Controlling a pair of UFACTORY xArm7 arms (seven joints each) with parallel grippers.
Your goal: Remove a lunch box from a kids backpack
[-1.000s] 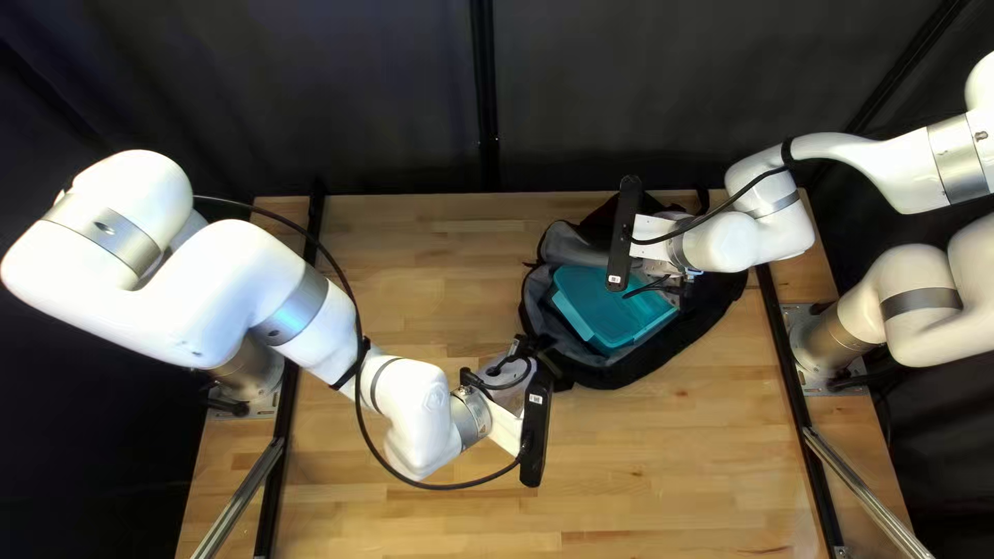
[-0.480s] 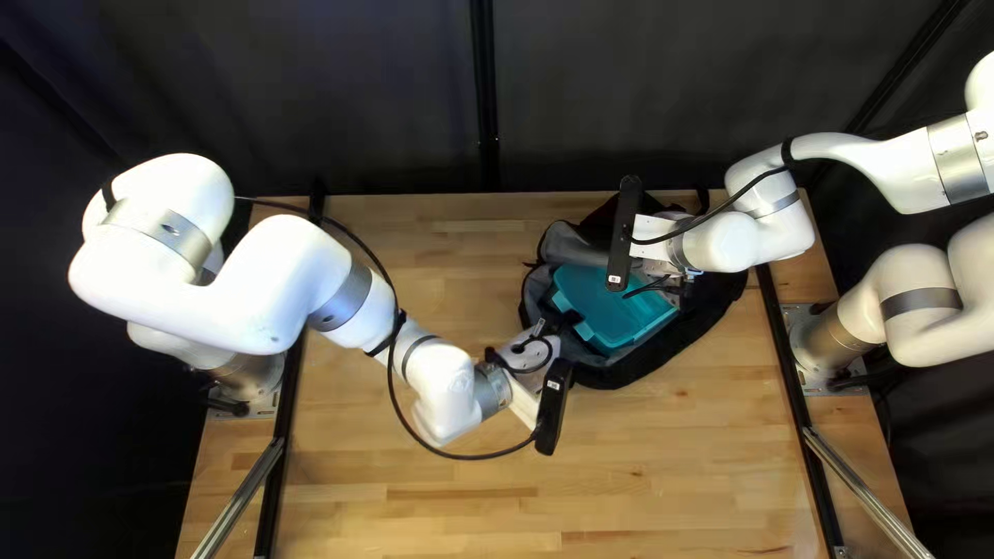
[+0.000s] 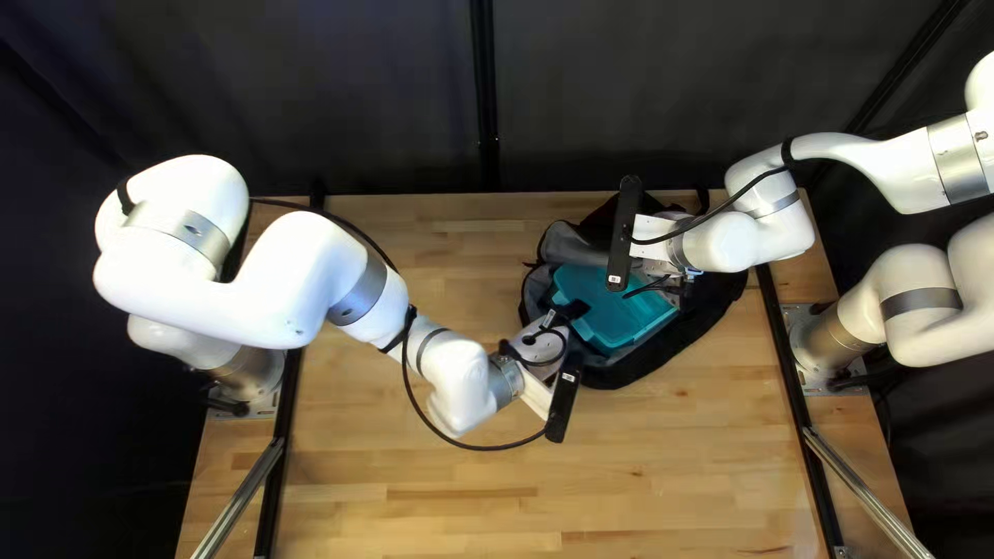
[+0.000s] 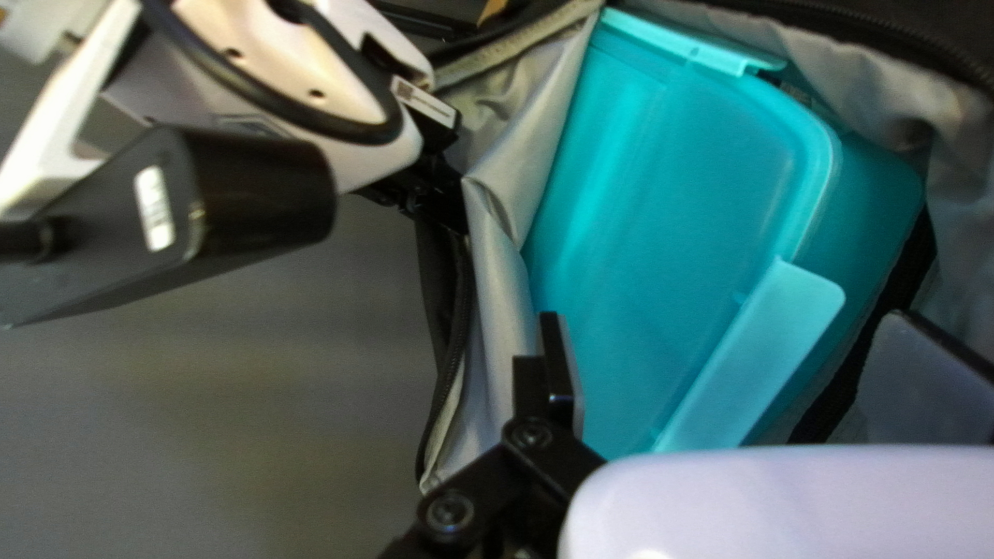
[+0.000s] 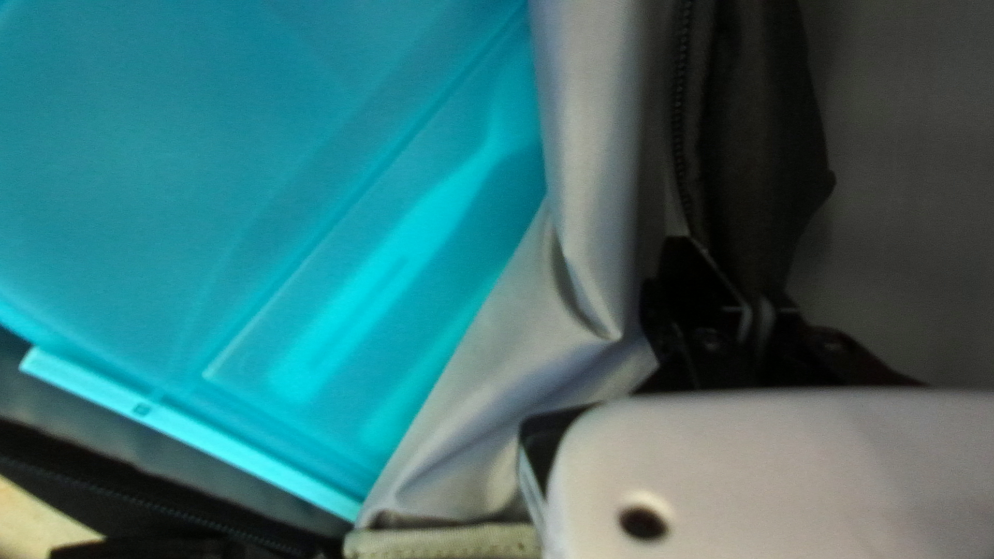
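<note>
Lunch box (image 4: pixel 663 228) lies inside the opened backpack (image 3: pixel 678 352), lifting-out undone; left gripper (image 4: pixel 730 357) spread, right gripper (image 5: pixel 733 285) pinching the backpack's edge.

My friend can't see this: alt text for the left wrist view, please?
Teal lunch box inside an open, grey-lined backpack; the left gripper has open fingers on either side of one end, the right gripper at the backpack's edge.

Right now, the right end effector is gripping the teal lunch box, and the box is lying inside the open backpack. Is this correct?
Not the grip: the right wrist view shows the right end effector closed on the edge of the backpack, not on the teal lunch box. The box is indeed lying inside the open backpack.
</note>
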